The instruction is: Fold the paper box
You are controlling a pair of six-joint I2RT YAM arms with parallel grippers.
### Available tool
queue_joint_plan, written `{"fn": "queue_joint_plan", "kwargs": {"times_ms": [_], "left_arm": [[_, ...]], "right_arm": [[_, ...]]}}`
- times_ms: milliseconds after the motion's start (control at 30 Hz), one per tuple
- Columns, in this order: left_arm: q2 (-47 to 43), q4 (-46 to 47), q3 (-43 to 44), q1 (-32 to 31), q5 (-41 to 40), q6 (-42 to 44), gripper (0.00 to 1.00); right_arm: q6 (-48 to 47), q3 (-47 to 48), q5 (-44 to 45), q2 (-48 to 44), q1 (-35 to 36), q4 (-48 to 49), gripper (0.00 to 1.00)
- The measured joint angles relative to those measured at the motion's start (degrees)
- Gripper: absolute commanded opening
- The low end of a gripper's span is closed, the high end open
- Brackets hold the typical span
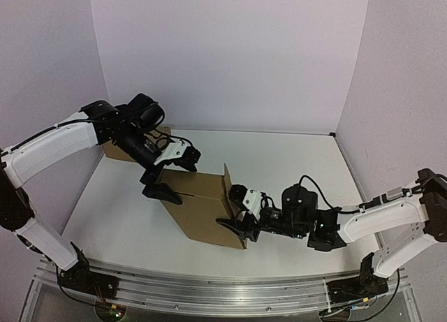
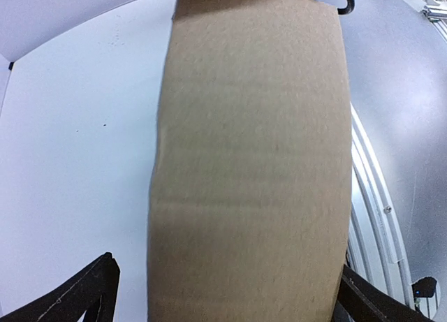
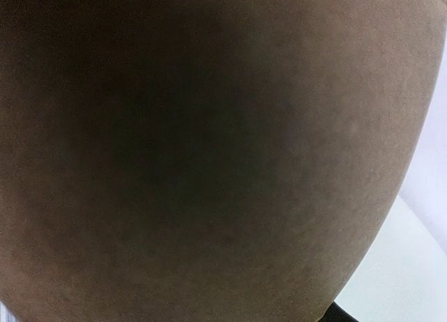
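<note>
Tilted above the middle of the white bench (image 1: 300, 161), the paper box (image 1: 201, 214) shows as a plain brown block between the two arms. Its top face is closed and flat, and one narrow flap (image 1: 227, 179) stands upright at its right end.

The left arm reaches in from the far left, and the left fingers (image 1: 162, 191) hang over the box's left end. In the left wrist view they are spread wide, one dark tip in each lower corner with the cardboard panel (image 2: 251, 168) running up between them. The left-hand tip (image 2: 77, 297) stands apart from the panel's edge with bare bench showing in the gap. The other tip is just beside the opposite edge. They straddle the box without clamping it.

The right arm stretches low across the bench from the right, and the right fingers (image 1: 236, 230) sit at the box's near right corner, under the raised flap. The right wrist view is almost wholly filled by shadowed cardboard (image 3: 209, 154), with only a sliver of dark fingertip at the bottom edge. Whether these fingers pinch the cardboard or only rest against it cannot be told.

A second cardboard box (image 1: 112, 152) lies at the far left, partly hidden behind the left arm.
</note>
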Motion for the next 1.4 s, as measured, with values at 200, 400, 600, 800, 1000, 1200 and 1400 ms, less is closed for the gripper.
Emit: {"fn": "queue_joint_plan", "kwargs": {"times_ms": [200,400,600,800,1000,1200,1400], "left_arm": [[-0.6,-1.11,0.0,0.93,-1.45,2.88,0.84],[1.12,-3.68,0.65,0.88,-1.03,3.91,0.57],[2.56,-6.12,3.05,0.88,-1.91,4.11,0.46],[2.74,-7.69,5.05,0.45,-8.6,2.45,0.4],[3.2,-7.43,6.65,-2.38,-19.17,-0.88,0.39],[3.17,-6.14,6.95,-5.01,-22.77,-1.54,0.39],[3.17,-5.95,6.95,-5.17,-23.3,-2.68,0.4]], "right_arm": [[0.62,-1.21,-0.02,-1.18,-0.11,0.15,0.55],[1.11,-1.26,0.01,-1.22,-0.19,0.17,0.77],[4.23,-1.42,1.77,-4.81,-0.27,-4.81,0.98],[14.74,8.53,2.74,-16.66,-0.27,-30.14,0.98],[33.77,20.05,5.04,-25.49,-0.25,-43.74,0.95],[52.5,22.76,13.07,-21.01,-0.42,-46.71,0.74],[61.57,21.78,12.66,-14.5,-2.82,-44.03,0.64]]}}
